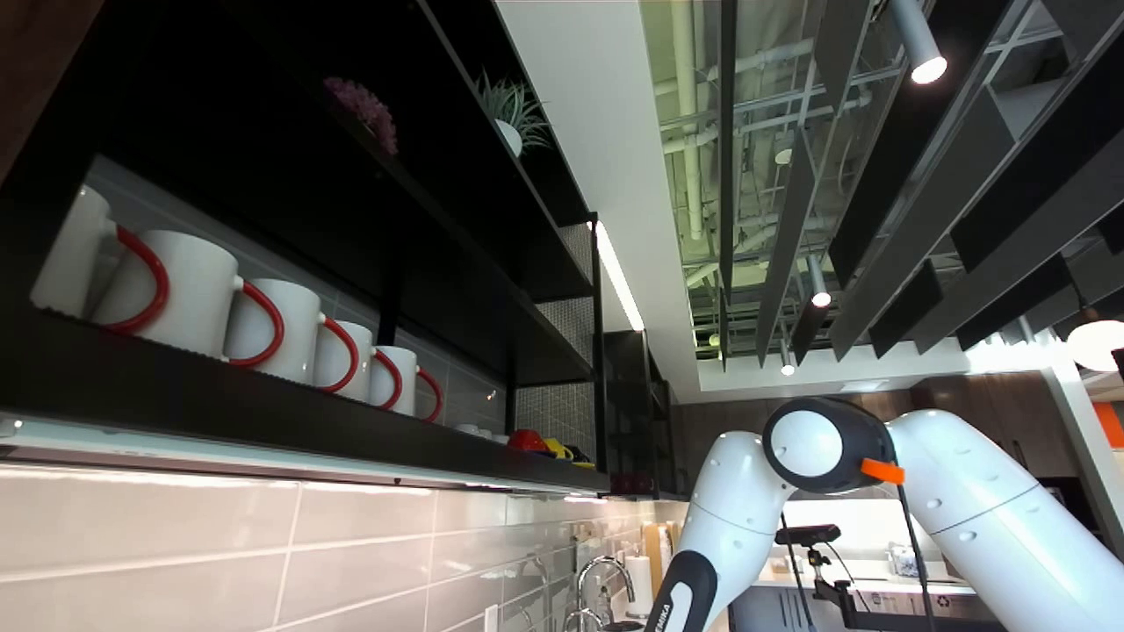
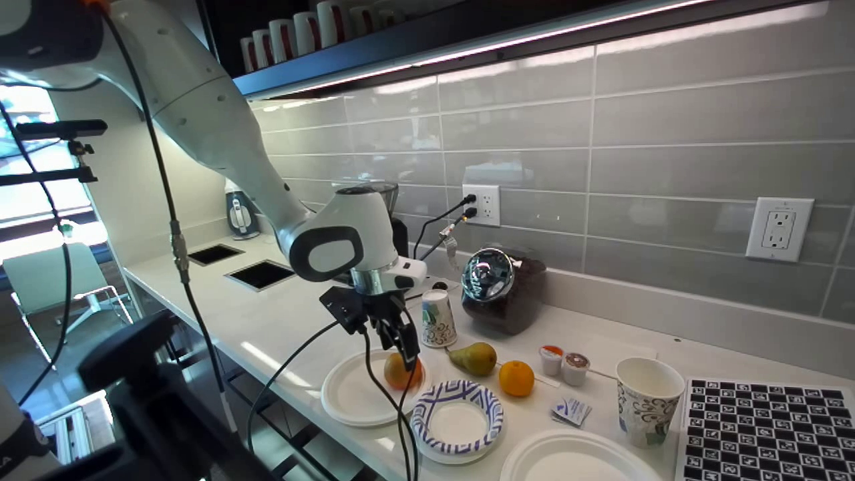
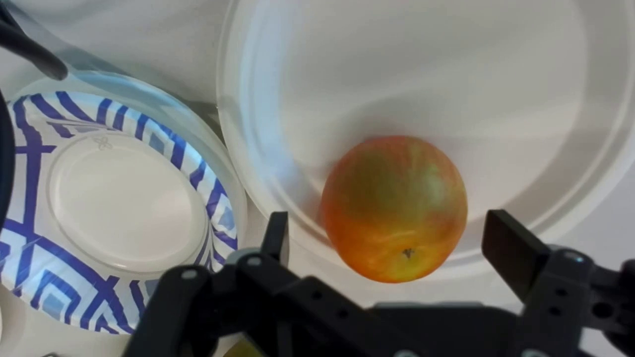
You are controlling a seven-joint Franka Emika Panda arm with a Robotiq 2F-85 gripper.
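Apple sat on the white plate, over by the rim, right in the gap of the pincer. In the wrist view its middle lay slightly ahead of the tips, closer to the finger at that view's right than to its mate. Roughly round, so no long axis to speak of; small dark spot on it faced back toward the pincer. Just the single arm, so no nearer side to pick.

Pincer jaws stood spread wide, wider than the apple, nothing gripped. Bare background showed on both flanks of the apple, a thinner strip on the right. In an exterior view the fingertips overlapped it along the line of sight, so whether one grazed it, couldn't tell. Tip height against the apple: couldn't tell either.

Patterned plate lay just beside the white plate, off the left-hand finger in the wrist view. Pear and orange lay near on the counter, the pear closer to the pincer, with a cup just beside the pear.
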